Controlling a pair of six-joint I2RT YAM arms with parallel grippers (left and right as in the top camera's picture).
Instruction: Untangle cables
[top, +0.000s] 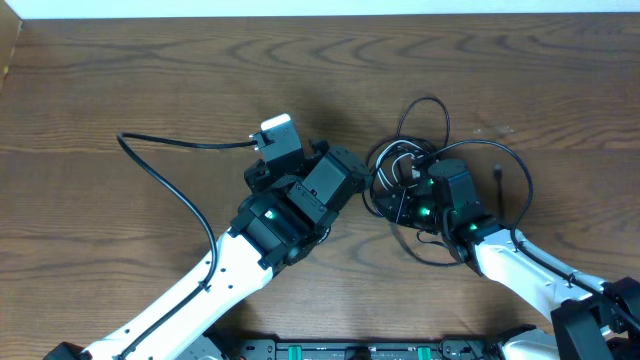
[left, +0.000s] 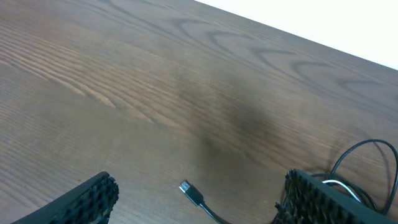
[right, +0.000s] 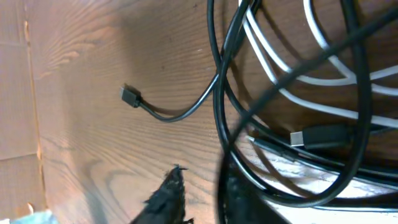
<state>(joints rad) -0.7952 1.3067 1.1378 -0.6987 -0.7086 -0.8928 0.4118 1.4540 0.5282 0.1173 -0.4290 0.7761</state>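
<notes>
The left arm reaches in from the near left corner and stops at mid-table, its left gripper held high over the wood with the jaws spread wide and nothing between them but a small plug lying on the table. The right arm comes from the near right, bent down into the tangle, and the right gripper has its fingertips drawn nearly together on a strand of the black cable. Both cables lie heaped right of centre, the white cable coiled inside the black loops. Bare wood runs wide to the left and far side up to the table's far edge; the left arm's own thick wire trails across the left part. Both wrist views show the strands crossing and a silver-tipped connector; only the overhead shows a loose cable end right of the right arm.
</notes>
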